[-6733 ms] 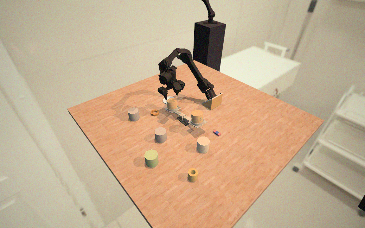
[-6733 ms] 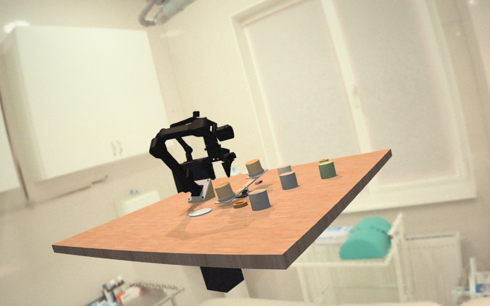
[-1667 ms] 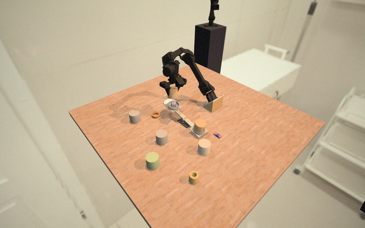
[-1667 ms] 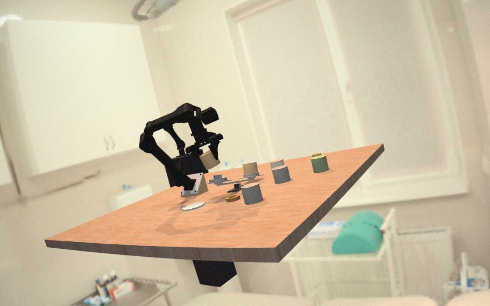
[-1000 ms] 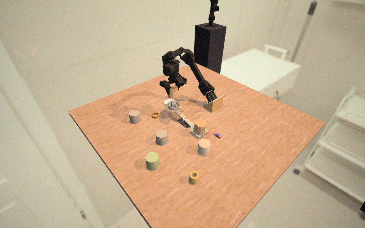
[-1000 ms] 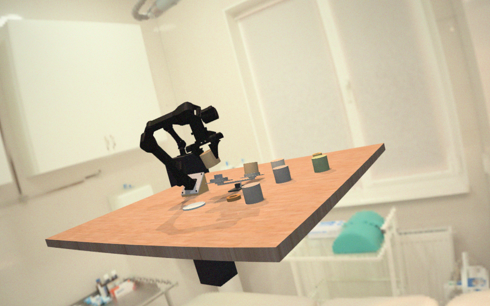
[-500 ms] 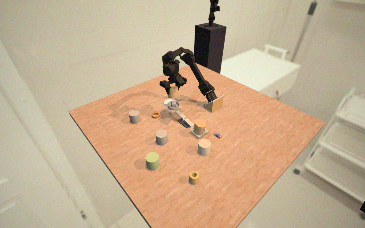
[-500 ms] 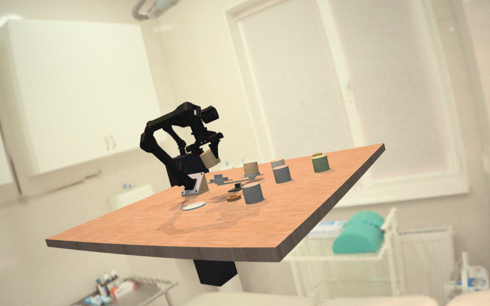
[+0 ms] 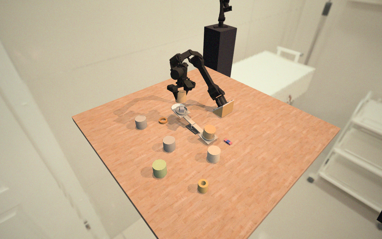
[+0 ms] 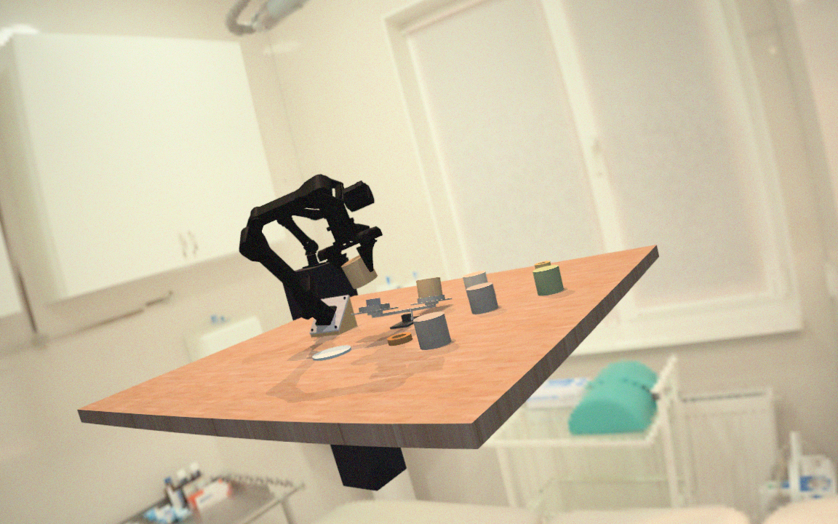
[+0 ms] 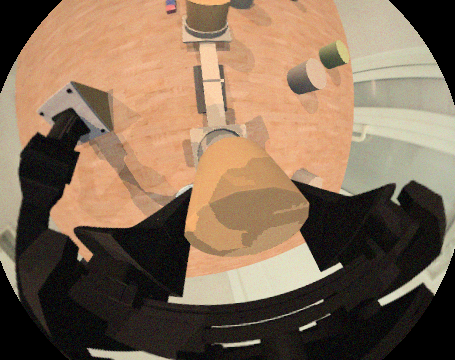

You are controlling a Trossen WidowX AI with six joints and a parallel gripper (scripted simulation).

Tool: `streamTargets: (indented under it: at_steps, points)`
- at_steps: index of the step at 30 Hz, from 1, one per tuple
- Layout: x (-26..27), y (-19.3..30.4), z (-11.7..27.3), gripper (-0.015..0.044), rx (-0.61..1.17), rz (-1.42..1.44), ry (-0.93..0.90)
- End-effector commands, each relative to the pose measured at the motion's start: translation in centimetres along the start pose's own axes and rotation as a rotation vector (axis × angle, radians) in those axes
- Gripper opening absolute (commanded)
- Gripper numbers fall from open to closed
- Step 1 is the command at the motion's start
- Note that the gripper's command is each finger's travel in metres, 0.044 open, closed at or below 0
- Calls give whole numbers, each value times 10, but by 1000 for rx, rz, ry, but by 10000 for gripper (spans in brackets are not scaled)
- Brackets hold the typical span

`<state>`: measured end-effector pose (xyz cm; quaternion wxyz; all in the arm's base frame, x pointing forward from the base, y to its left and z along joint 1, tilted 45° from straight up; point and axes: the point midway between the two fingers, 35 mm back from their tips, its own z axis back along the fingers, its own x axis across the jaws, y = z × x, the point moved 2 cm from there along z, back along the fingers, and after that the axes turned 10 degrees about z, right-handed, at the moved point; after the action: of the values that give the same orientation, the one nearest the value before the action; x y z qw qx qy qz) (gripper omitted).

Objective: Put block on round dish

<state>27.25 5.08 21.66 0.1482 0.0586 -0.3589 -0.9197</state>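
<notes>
My gripper (image 9: pixel 181 91) (image 10: pixel 359 262) (image 11: pixel 237 187) is shut on a tan cup (image 9: pixel 181 96) (image 10: pixel 358 272) (image 11: pixel 243 196) and holds it tilted in the air above the far end of the small balance (image 9: pixel 191 122) (image 11: pixel 210 83). A grey block (image 9: pixel 181 109) sits uncovered on that end's pad, just below the held cup. The other tan cup (image 9: pixel 209 131) (image 10: pixel 428 287) (image 11: pixel 207 10) stands upright on the near end's pad. The round white dish (image 10: pixel 331 352) lies flat on the table beside the arm's base, apart from the balance.
The arm's base mount (image 9: pixel 223 108) stands right of the balance. Grey cylinders (image 9: pixel 140 122) (image 9: pixel 168 143) (image 9: pixel 213 153), a green cylinder (image 9: pixel 159 168), an orange ring (image 9: pixel 162 119), a yellow hollow cylinder (image 9: pixel 202 186) and a small red-blue piece (image 9: pixel 227 141) stand around the balance.
</notes>
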Motion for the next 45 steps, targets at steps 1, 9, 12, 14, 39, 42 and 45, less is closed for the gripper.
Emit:
streamTargets:
  at_steps: [1, 9, 12, 14, 39, 42, 45]
  points:
    - [0, 0, 0, 0, 0, 2, 2]
    - [2, 5, -2, 0, -3, 1, -2]
    - [15, 25, -11, 0, -13, -4, -15]
    - [25, 38, -17, 0, -19, -7, -24]
    - [188, 122, -56, 0, 28, -38, -142]
    - [193, 123, -56, 0, 32, -38, -147]
    - [193, 123, -59, 0, 31, -39, -147]
